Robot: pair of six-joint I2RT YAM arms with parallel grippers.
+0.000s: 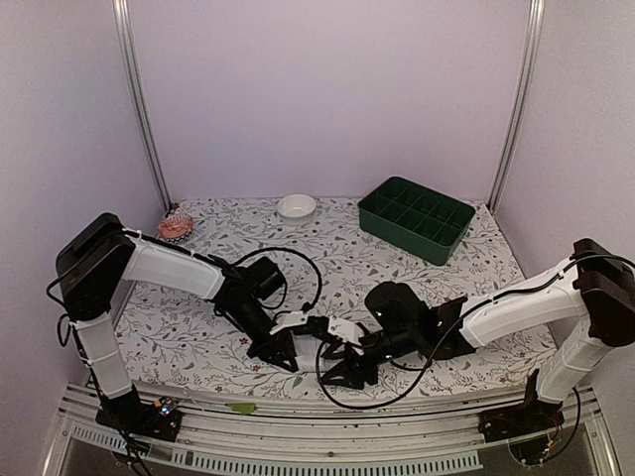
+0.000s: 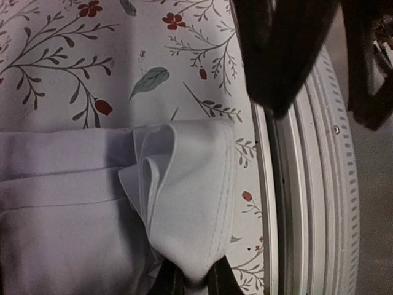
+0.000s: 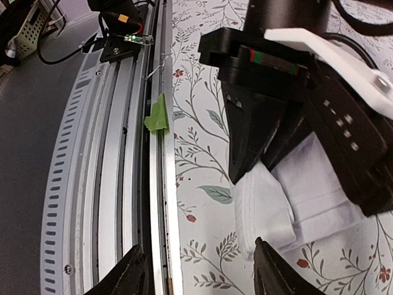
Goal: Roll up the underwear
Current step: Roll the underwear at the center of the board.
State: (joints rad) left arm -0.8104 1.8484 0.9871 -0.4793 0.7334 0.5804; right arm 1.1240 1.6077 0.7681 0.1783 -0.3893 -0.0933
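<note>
White underwear (image 2: 184, 196) pinched in left gripper (image 2: 191, 284), right gripper (image 3: 199, 273) spread wide alongside

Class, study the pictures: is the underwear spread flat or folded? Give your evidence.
Folded: the left wrist view shows the underwear doubled into layers, its hemmed edge pinched by the left gripper.

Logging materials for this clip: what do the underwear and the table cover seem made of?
The underwear: soft matte white fabric, probably cotton knit; it folds limply, with a stitched hem. The table cover: matte floral print, cloth or vinyl, cannot tell.
</note>
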